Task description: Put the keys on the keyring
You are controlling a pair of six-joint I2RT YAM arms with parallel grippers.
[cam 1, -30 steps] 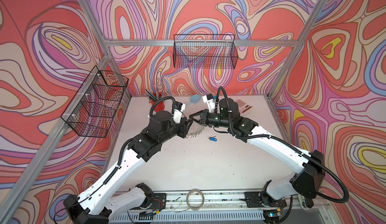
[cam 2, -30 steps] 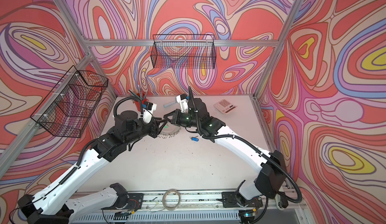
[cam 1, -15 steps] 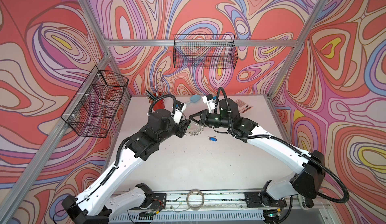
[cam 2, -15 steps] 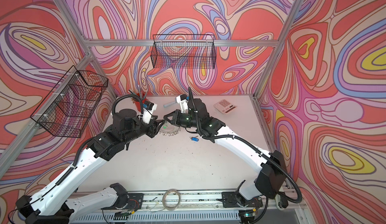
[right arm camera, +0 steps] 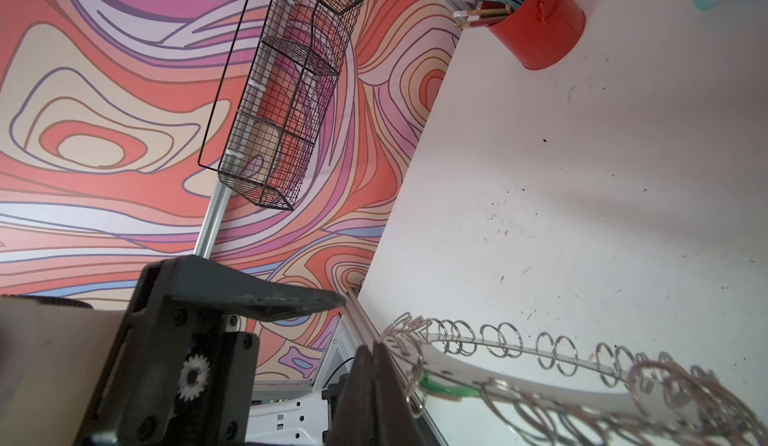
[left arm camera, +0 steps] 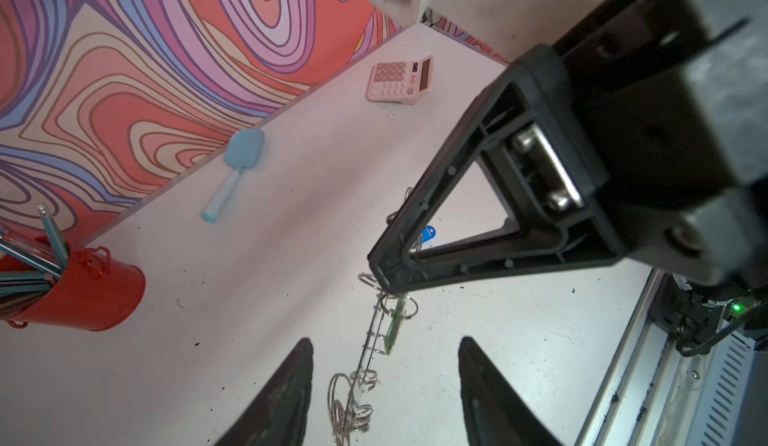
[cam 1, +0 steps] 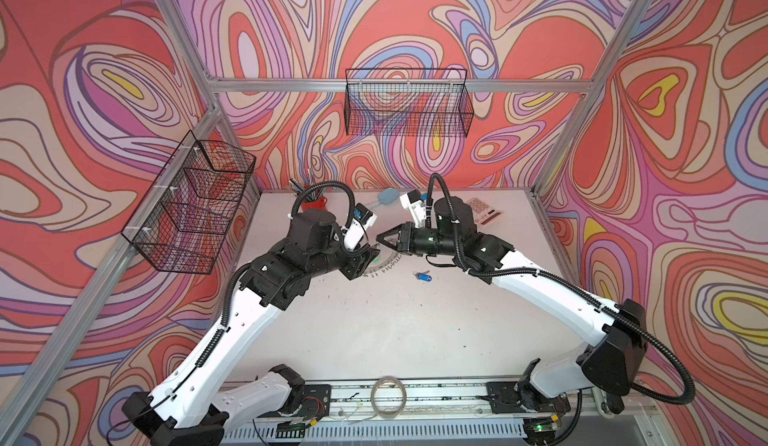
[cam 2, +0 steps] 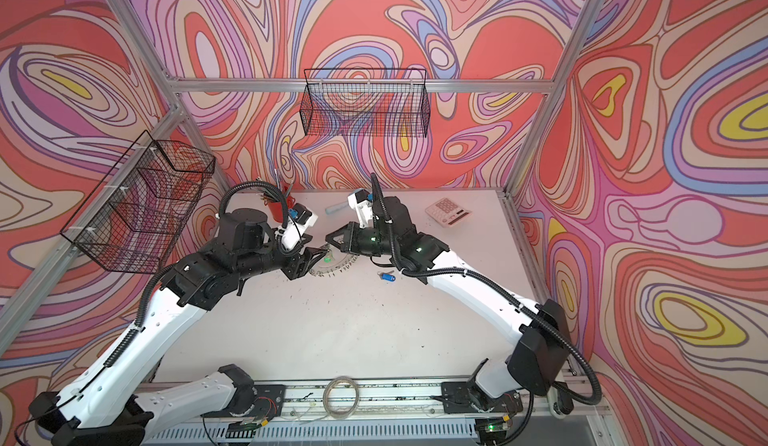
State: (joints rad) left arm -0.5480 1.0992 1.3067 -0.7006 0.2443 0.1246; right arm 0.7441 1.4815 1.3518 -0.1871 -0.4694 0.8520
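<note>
Keyring: one flat grey metal disc (right arm camera: 490,361), its rim fringed with many small wire split rings, held tilted above the white table (cam 1: 374,331), towards the back, between the two arms.
Right gripper (left arm camera: 380,275): clenched on the disc's rim, its black triangular-framed fingers pressed together.
Left gripper (left arm camera: 385,340): released, its two black fingertips standing apart on either side of the disc's lower edge, seemingly clear of it.
Keys: two.
Green-tagged key (left arm camera: 392,325): hangs against the disc just below the right gripper's tips. Whether it is threaded on a split ring cannot be told.
Blue-tagged key (cam 1: 423,275): lies flat on the table near the disc, on the right arm's side, apart from both grippers.
Back edge: one glossy red metal bucket (cam 1: 316,205) of pens, one pale blue spatula (left arm camera: 245,149) with a white handle, and one pink calculator (left arm camera: 399,76), its key legends too small to read.
Walls: two black wire baskets, one on the back wall (cam 1: 407,107) and one on the left arm's side (cam 1: 191,203).
Front rail: one plain thin hoop (cam 1: 388,396).
</note>
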